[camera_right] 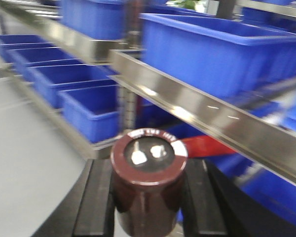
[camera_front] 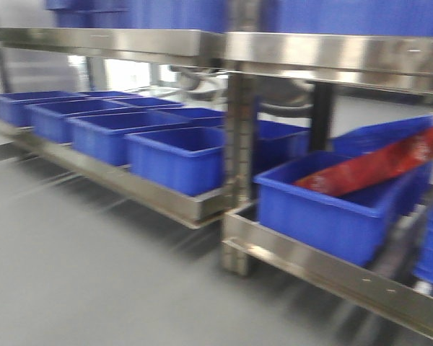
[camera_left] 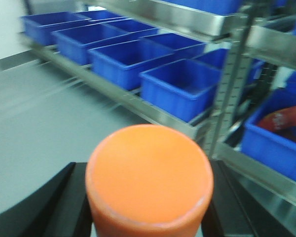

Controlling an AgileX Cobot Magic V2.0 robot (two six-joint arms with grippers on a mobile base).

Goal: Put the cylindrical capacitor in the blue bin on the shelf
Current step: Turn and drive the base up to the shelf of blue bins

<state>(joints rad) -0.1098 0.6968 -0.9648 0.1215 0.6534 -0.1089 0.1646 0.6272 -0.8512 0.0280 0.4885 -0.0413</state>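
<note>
We're mid-carry: our right end effector (camera_right: 147, 210) pinches the cylindrical capacitor (camera_right: 149, 155) upright, with the shelf (camera_right: 197, 111) rail at one o'clock, while our left end effector (camera_left: 144, 212) grips an orange cylinder (camera_left: 149, 173). Next, we reckon, lift over a blue bin (camera_right: 222, 54) rim and release.

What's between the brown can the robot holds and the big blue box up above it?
In the right wrist view, a shiny steel front edge of the shelf crosses between the cylindrical capacitor and that blue bin.
</note>
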